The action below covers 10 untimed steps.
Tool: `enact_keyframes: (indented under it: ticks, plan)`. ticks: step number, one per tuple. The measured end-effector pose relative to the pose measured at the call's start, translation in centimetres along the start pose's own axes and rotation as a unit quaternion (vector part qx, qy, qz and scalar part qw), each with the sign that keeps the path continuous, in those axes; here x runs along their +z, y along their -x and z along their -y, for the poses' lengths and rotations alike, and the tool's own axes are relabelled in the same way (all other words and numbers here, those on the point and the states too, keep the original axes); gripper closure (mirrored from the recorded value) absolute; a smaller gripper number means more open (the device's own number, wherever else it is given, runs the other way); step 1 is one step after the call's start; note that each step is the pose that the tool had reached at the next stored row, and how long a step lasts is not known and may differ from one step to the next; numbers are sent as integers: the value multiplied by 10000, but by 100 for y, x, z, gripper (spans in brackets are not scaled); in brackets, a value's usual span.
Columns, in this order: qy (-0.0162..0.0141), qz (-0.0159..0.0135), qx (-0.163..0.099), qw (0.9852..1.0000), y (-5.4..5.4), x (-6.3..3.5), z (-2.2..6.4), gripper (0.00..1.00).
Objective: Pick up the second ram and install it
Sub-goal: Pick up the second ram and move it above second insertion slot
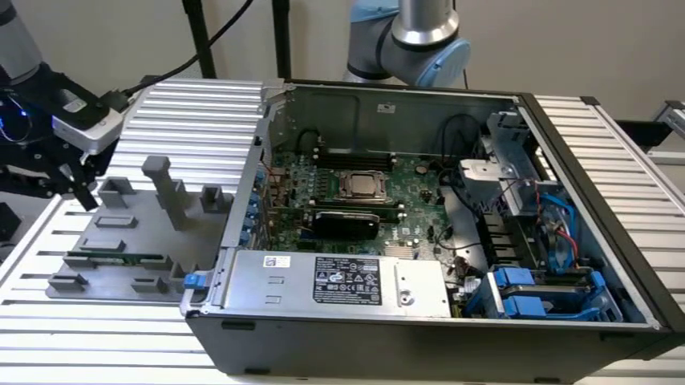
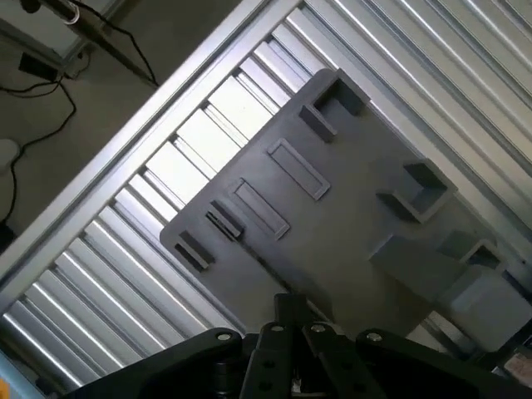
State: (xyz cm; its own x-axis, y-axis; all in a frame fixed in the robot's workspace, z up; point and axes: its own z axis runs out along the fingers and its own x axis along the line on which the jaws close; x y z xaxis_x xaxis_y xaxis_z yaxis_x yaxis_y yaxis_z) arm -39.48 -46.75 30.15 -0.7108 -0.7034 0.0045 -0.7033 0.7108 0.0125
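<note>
I am looking at a ribbed metal surface (image 1: 107,341) that carries everything here; on it, toward the exterior view's right, lies a large open computer case (image 1: 407,112), its side off and its inside facing up; inside the case sits a green motherboard (image 1: 418,172) with a square silver processor (image 1: 362,186) near its middle; a grey power supply (image 1: 332,279) with a black label fills the case's near edge, and blue drive brackets (image 1: 535,293) sit in the near corner at the exterior view's right.

Just beside the case, at the exterior view's left, a grey plastic fixture plate (image 1: 128,233) lies flat on the surface, with small blocks and one tall post (image 1: 166,188) standing on it.

The robot arm (image 1: 32,76) reaches in from the exterior view's left; its gripper (image 1: 66,192) (image 2: 291,324) hangs above the plate's far left corner, holding nothing I can see; I cannot tell whether it is apart or together.

The second ram (image 1: 118,258), a thin green stick, stands on its long edge in a slot along the plate's near part, apart from the gripper.
</note>
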Motion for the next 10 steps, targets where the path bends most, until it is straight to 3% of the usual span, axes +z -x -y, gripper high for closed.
enact_keyframes:
  ticks: [5,10]
  plan:
    - [-44,-13,-419,9991,0,23,0,100]
    - [-109,6,-832,9965,0,53,1,100]
